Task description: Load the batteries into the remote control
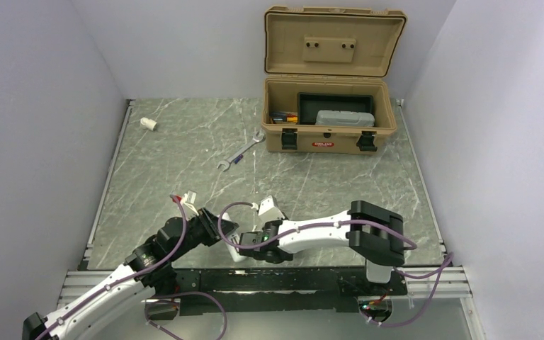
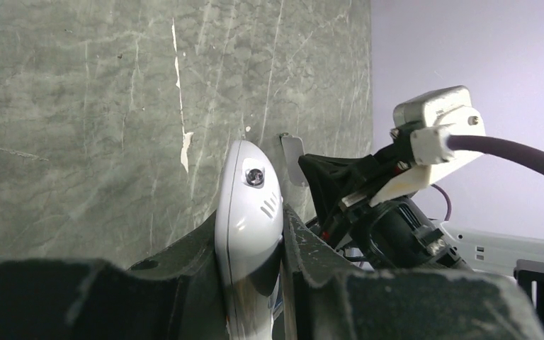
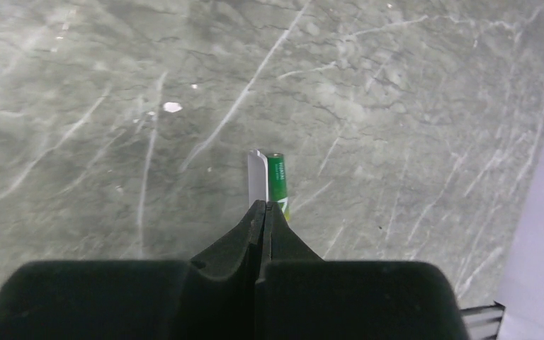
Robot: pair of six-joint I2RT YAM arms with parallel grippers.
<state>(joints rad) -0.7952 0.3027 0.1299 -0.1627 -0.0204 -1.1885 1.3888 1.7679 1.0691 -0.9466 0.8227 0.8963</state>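
My left pincer [image 2: 250, 244] pinches the white remote control [image 2: 246, 188] edge-on; my right pincer [image 3: 261, 207] is pressed together, a green battery [image 3: 278, 177] and a white flap [image 3: 256, 173] just past its tip

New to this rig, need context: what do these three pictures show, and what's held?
Two robot arms are bolted at the table's near edge, each ending in a two-finger gripper. The wide picture comes from a fixed camera above and behind them; the other two from a camera on each wrist. On the grey marbled table sit an open tan plastic toolbox, a silver wrench and a stubby white cylinder. The left gripper is shut on the slim white plastic remote control. The right gripper is shut; a slim green battery and a thin white strip show just past its tips, whether pinched is unclear.
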